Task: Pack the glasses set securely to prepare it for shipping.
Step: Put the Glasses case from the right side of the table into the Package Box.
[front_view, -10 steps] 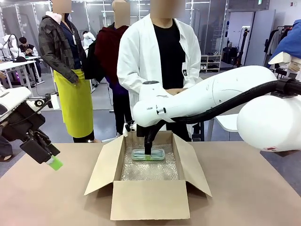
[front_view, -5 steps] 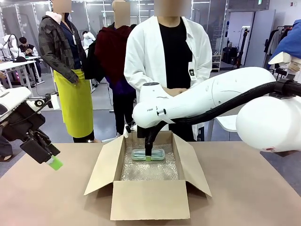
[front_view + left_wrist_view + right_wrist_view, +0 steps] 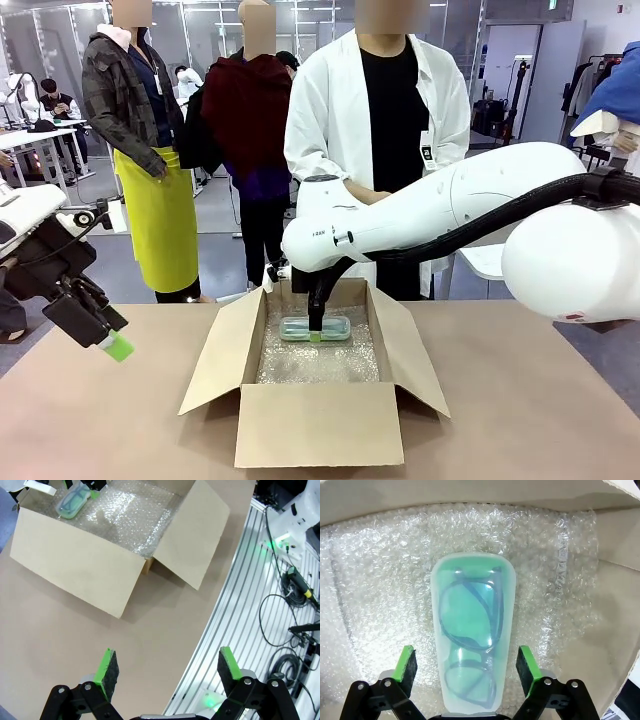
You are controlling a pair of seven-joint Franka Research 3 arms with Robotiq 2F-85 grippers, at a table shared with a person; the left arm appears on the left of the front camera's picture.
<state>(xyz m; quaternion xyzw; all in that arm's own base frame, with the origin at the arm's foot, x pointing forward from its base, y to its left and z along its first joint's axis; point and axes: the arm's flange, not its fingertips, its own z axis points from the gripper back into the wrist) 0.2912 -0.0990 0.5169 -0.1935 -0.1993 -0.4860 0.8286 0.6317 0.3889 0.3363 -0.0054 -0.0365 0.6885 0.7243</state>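
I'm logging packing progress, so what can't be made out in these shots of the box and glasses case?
- Front view: near floor of the cardboard box, hidden by its front wall.
- Front view: middle of the mint-green case, covered by fingers of the right gripper.
- Left wrist view: the box's far end, past the top edge.

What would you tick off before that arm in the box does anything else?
1. Mint-green case lying flat on the bubble wrap: ok.
2. Right fingers open, one on each side of the case: ok.
3. Box flaps folded outward, clear of the right arm: ok.
4. Left fingers open, holding nothing, off beside the box: ok.
5. Person, hands away from the box: ok.
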